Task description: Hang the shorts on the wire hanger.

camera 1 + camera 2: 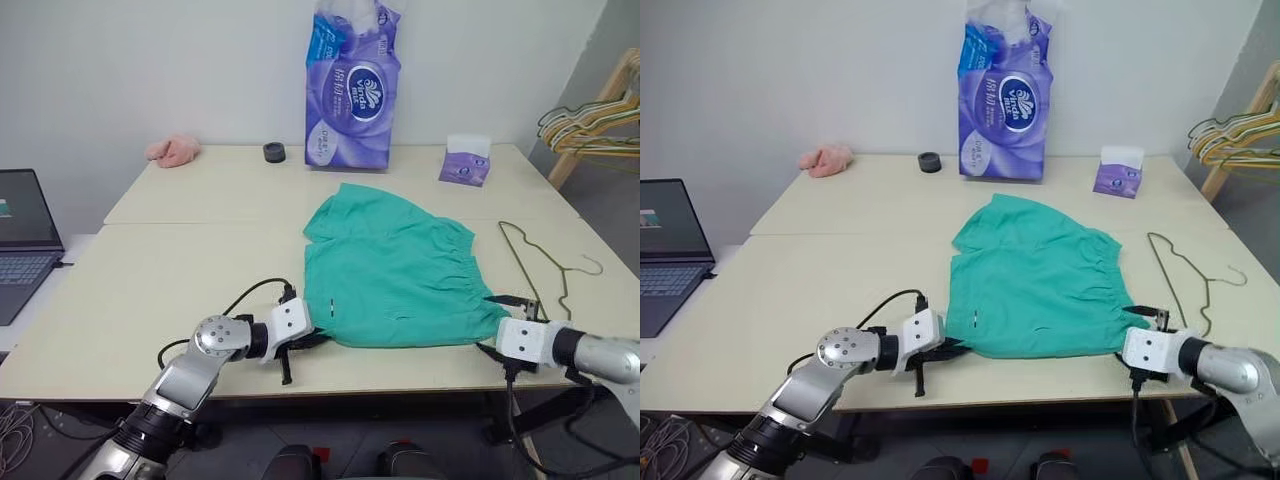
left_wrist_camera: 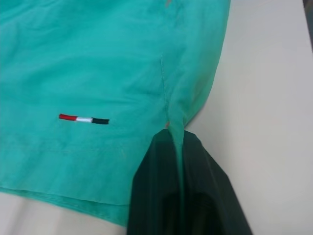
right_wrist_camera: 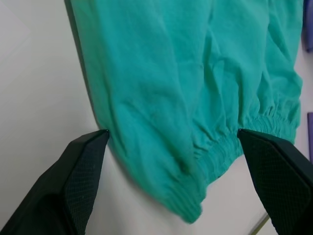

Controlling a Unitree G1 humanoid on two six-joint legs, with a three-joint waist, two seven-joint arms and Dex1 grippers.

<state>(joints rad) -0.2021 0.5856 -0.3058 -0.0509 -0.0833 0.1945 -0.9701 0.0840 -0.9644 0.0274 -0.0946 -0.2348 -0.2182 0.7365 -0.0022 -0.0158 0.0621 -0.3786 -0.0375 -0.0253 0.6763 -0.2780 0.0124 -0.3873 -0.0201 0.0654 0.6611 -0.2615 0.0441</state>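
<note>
Left fingers (image 2: 195, 196) pinch the shorts' (image 1: 395, 270) hem; right fingers (image 3: 83, 171) gape around the waistband corner. Shorts lie flat mid-frame, waistband rightward; hanger (image 1: 540, 265) right, on beige table (image 1: 150, 270).

Both arms are silver-grey metal with a round, screw-studded joint and white wrist blocks. A black cable (image 1: 240, 298) loops off the left arm. Each end effector (left (image 2: 178, 196), right (image 3: 173, 181)) has two black textured fingers.
</note>
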